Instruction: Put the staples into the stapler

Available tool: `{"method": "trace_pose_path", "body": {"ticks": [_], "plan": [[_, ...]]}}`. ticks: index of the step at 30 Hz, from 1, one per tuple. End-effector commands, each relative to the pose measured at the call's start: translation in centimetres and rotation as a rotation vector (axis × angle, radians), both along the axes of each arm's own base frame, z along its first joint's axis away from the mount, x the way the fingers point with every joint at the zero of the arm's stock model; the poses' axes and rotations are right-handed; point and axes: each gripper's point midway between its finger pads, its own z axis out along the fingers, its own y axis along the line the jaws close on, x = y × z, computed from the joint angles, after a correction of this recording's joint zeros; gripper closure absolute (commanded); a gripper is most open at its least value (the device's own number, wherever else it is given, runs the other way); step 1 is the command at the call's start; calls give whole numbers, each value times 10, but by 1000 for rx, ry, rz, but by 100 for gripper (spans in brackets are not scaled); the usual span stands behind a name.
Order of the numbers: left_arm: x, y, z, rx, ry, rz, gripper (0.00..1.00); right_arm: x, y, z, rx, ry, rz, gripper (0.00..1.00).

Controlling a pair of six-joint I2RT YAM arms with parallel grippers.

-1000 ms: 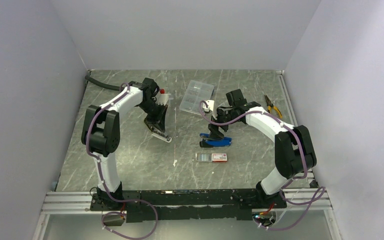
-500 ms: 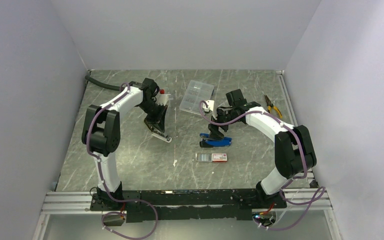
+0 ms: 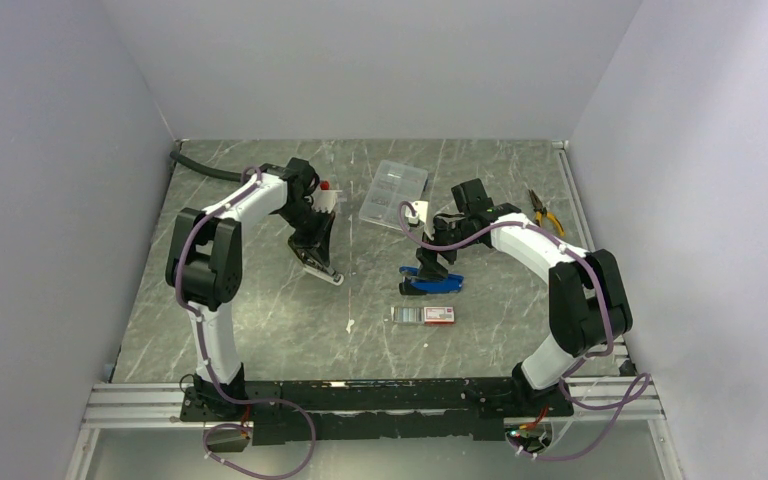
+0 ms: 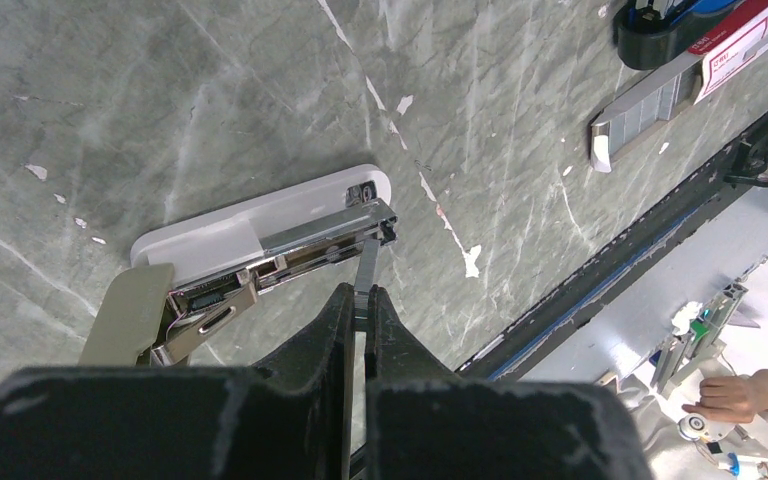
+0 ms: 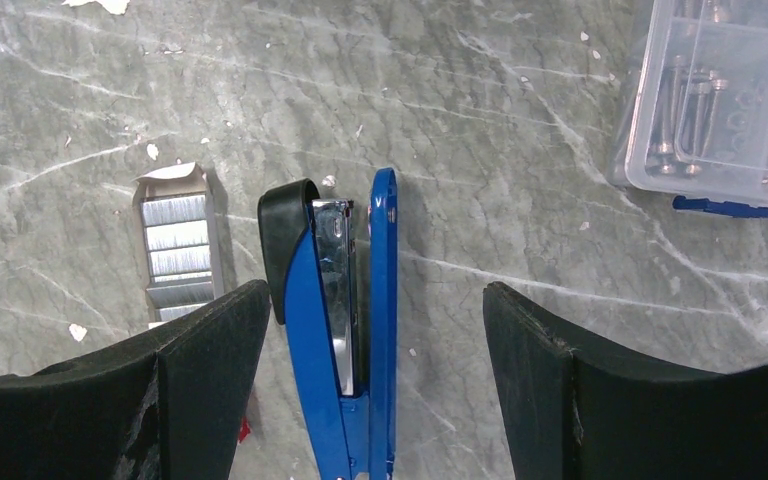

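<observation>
Marbled grey tabletop (image 3: 260, 320) between pale walls carries everything. My left claw (image 4: 360, 298) is clamped together on a staple strip (image 4: 367, 262), whose tip touches the front end of the opened metal channel of the white stapler (image 4: 260, 215). The strip is not yet lying in it, so I judge that seating it and shutting the stapler remain. My right claw (image 5: 372, 295) stands apart over a blue stapler (image 5: 305, 320), beside the tray of staples (image 5: 178, 250). Compared with a second ago, nothing has visibly shifted.
</observation>
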Motion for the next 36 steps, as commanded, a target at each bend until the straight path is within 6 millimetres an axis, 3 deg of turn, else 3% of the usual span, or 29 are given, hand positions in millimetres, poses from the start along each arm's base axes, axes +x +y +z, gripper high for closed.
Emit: {"method": "trace_pose_path", "body": {"ticks": [1, 15, 24, 36], "plan": [[7, -2, 6, -11, -6, 17, 97, 3, 1, 3, 4, -19, 19, 18], [9, -1, 4, -7, 2, 21, 97, 3, 1, 2, 1, -16, 20, 18], [9, -6, 17, -52, -21, 19, 97, 3, 1, 1, -1, -17, 23, 18], [12, -2, 8, -21, -1, 24, 97, 3, 1, 1, -3, -15, 22, 18]]}}
